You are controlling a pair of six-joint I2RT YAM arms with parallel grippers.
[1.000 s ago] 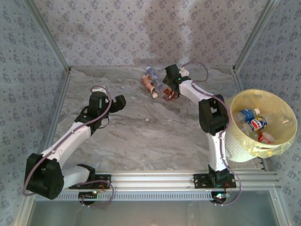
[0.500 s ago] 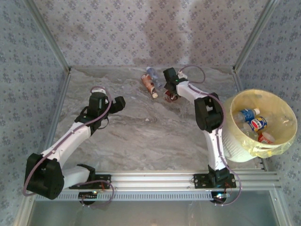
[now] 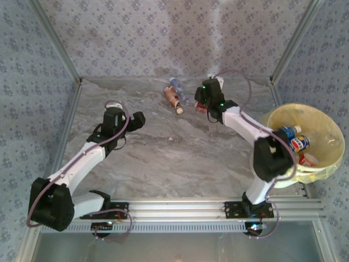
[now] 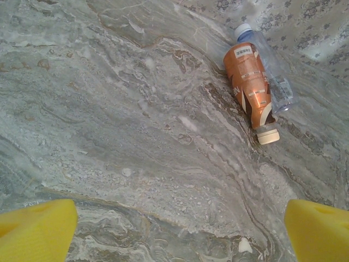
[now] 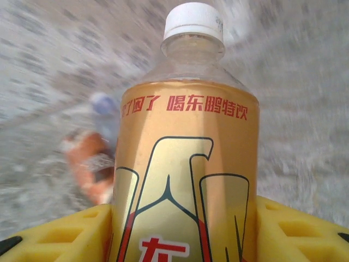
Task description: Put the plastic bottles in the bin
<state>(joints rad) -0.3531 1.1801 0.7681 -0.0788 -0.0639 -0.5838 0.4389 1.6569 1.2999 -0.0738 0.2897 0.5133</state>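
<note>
While the right gripper [image 3: 205, 103] hangs over the far middle of the table [image 3: 163, 158], its yellow pads [image 5: 65, 234] are clamped on the two sides of one plastic bottle [image 5: 185, 142]: white cap, clear neck, yellow-orange label with red lettering, cap pointing away from the wrist camera. Orange-labelled bottle [image 3: 174, 99]: lying on the table just left of that gripper, pale cap toward the near side. Clear bottle [image 3: 178, 86]: lying alongside the orange-labelled one and touching it. Left gripper [image 3: 139, 118]: jaws spread wide, nothing between them, over bare table left of centre, well apart from both lying bottles. Bin [image 3: 319, 115]: at the table's right edge, beside the right arm's elbow; several bottles inside, one with a blue label [image 3: 297, 143].
</note>
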